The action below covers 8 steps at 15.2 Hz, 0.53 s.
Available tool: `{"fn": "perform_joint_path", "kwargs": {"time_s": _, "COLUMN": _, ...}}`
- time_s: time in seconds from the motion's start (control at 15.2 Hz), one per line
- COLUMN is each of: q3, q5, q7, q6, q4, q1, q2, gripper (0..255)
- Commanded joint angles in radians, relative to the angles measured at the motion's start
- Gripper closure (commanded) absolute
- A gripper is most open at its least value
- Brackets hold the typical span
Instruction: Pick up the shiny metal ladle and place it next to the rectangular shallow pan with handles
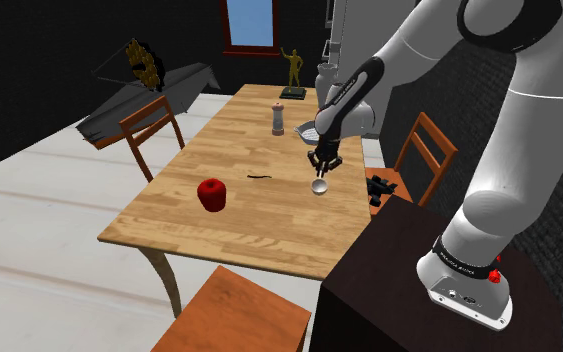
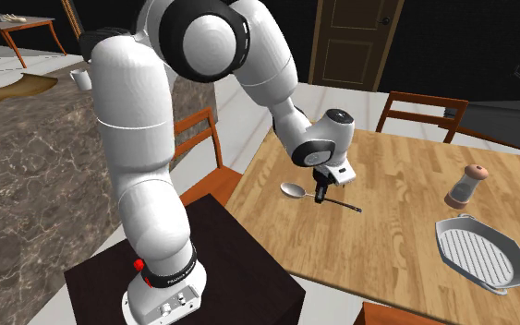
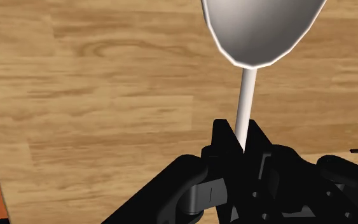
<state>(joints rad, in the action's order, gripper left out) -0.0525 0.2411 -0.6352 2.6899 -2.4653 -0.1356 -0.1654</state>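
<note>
Black two-finger gripper (image 3: pixel 242 145) is clamped tight on the thin pale handle of the shiny grey ladle (image 3: pixel 260 32), bowl low over the light wooden table (image 1: pixel 259 225). The grey rectangular ridged pan with handles (image 2: pixel 484 254) lies well apart, its ridged floor showing, near a small brown-topped grinder (image 2: pixel 465 185).

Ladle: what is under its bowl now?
The wooden table shows all around the ladle, whose handle the pincer clasps. The patch directly beneath the bowl is covered by it.
</note>
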Motion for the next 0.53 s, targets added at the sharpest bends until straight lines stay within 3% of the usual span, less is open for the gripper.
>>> {"fn": "perform_joint_path", "kwargs": {"time_s": 0.0, "q3": -0.009, "q5": -0.003, "q7": 0.016, "q6": -0.034, "q4": 0.081, "q1": -0.014, "q2": -0.050, "gripper": 255}}
{"fn": "perform_joint_path", "kwargs": {"time_s": 0.46, "q3": -0.023, "q5": -0.014, "q7": 0.036, "q6": -0.166, "q4": 0.411, "q1": -0.051, "q2": -0.254, "gripper": 255}}
